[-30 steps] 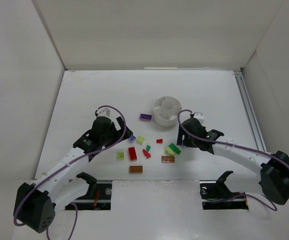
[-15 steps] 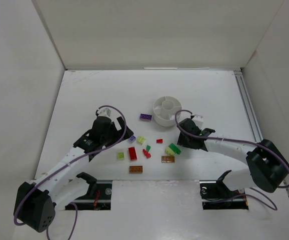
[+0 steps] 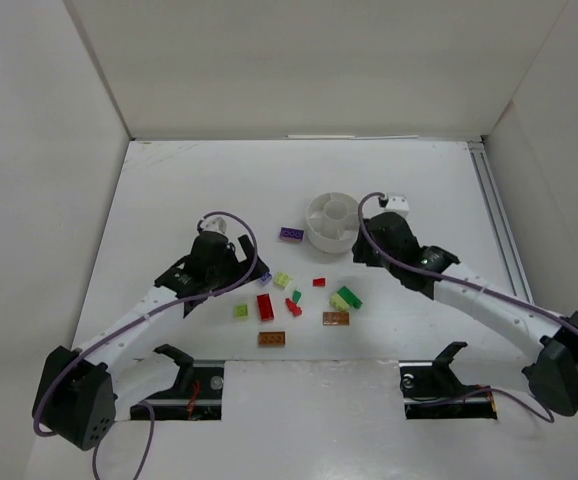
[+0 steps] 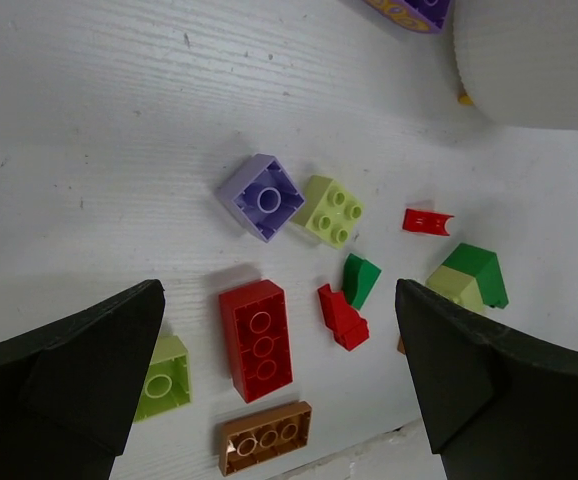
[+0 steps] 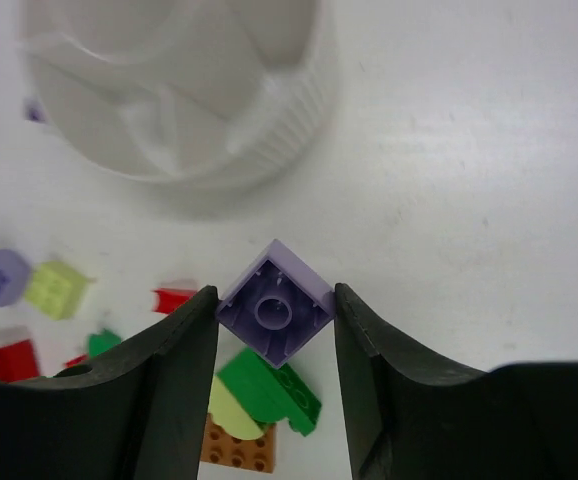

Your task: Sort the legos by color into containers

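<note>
Your right gripper [image 5: 275, 318] is clamped on a pale purple brick [image 5: 275, 305], pinched corner-on between both fingers. Just beyond those fingertips and a little to their left sits the white dish [image 5: 291, 118]. Beneath the held brick lie a dark green brick [image 5: 274, 388] and an orange-brown brick [image 5: 237, 448]. Your left gripper [image 4: 279, 350] stands wide apart, gripping nothing. Between its fingers lies a red brick [image 4: 257, 338], and farther ahead a second purple brick [image 4: 264, 197] sits just beside a yellow-green brick [image 4: 329, 210].
</note>
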`<move>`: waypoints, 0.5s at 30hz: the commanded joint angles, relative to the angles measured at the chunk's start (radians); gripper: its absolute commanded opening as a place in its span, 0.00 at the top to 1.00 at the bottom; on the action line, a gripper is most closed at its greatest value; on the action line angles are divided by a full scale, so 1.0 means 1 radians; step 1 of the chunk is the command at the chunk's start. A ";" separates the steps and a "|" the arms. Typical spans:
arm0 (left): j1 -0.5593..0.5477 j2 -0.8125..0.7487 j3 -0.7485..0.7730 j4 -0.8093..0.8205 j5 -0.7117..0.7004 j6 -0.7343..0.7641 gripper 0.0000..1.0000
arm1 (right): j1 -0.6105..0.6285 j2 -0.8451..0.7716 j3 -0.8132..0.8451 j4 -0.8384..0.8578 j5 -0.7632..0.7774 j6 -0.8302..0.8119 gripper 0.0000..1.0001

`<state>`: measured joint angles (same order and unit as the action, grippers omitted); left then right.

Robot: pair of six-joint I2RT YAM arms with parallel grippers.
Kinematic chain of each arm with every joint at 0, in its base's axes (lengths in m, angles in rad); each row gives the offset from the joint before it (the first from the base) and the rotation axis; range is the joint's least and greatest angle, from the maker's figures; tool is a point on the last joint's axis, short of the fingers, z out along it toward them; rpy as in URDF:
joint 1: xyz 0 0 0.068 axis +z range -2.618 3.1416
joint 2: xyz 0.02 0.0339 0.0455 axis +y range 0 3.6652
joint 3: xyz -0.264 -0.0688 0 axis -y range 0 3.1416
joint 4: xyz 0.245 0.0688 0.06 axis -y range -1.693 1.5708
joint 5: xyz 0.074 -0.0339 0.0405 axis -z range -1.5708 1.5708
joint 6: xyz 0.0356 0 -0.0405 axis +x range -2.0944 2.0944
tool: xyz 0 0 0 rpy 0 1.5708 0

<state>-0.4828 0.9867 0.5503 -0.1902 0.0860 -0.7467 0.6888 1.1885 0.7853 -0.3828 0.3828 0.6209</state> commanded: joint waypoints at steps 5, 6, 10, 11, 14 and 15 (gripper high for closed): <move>-0.004 0.115 0.065 0.026 0.003 0.053 0.00 | 0.006 0.023 0.224 0.134 -0.050 -0.286 0.76; -0.004 0.127 0.079 0.026 0.003 0.062 0.00 | 0.006 0.048 0.274 0.134 -0.050 -0.300 0.76; -0.004 0.184 0.088 0.035 0.015 0.075 0.00 | 0.006 0.175 0.342 0.154 -0.129 -0.349 0.79; -0.004 0.184 0.088 0.044 0.015 0.075 0.00 | 0.015 0.189 0.354 0.166 -0.151 -0.349 0.79; -0.004 0.211 0.088 0.044 0.026 0.075 0.01 | 0.015 0.247 0.390 0.179 -0.192 -0.349 0.79; -0.004 0.220 0.088 0.057 0.026 0.075 0.02 | 0.015 0.261 0.400 0.179 -0.203 -0.349 0.79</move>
<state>-0.4824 1.1961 0.5999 -0.1619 0.0978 -0.6914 0.6945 1.4258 1.1194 -0.2523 0.2417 0.3058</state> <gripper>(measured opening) 0.983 0.518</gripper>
